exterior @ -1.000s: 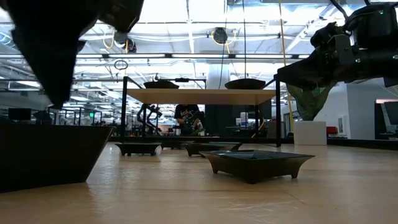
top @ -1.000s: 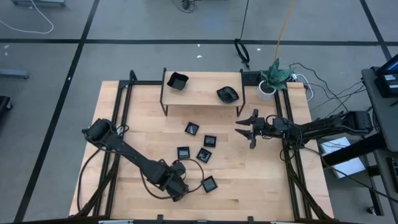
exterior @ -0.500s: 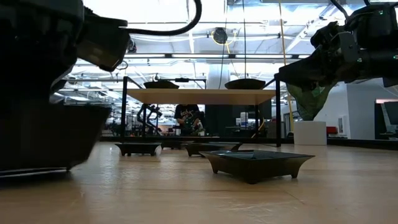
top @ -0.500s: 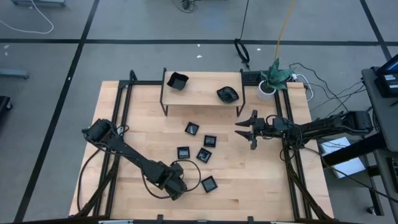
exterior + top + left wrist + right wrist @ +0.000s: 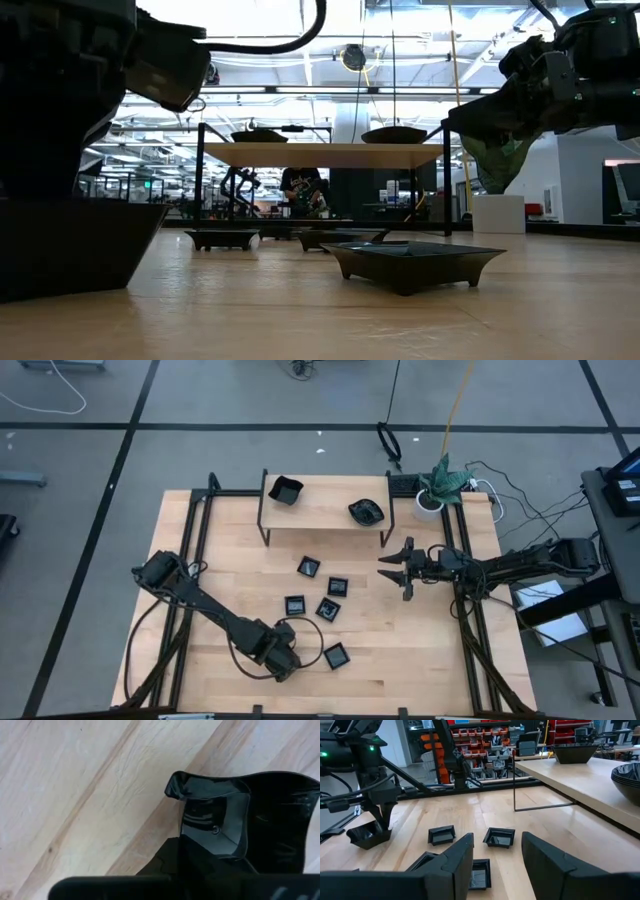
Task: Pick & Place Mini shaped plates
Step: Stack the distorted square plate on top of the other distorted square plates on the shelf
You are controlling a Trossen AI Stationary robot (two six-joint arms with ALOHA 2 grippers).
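Several small glossy black square plates lie on the wooden table: (image 5: 309,567), (image 5: 337,586), (image 5: 295,604), (image 5: 328,609), (image 5: 338,656). One more square plate (image 5: 235,815) (image 5: 80,250) (image 5: 367,837) sits near the front edge under my left gripper (image 5: 283,660), which points down and is shut on it. In the high view the gripper hides this plate. My right gripper (image 5: 398,570) (image 5: 496,842) hovers open and level at the right, beside the shelf, with nothing between its fingers. My left gripper has the square plate by one side wall (image 5: 215,837), coming from above with the fingers (image 5: 195,862) pointing down. The fingers themselves cover the exact place of contact. The plate stands upright with its base on the table (image 5: 300,310).
A low wooden shelf (image 5: 325,510) stands at the far side. It bears a stack of square dishes (image 5: 285,490) and a stack of roundish ones (image 5: 366,512). A potted plant (image 5: 435,490) and cables sit at the far right corner. Black rails run along both table sides.
My left gripper has come down onto the square plate near the front edge and has shut on it. The plate stays on the table.
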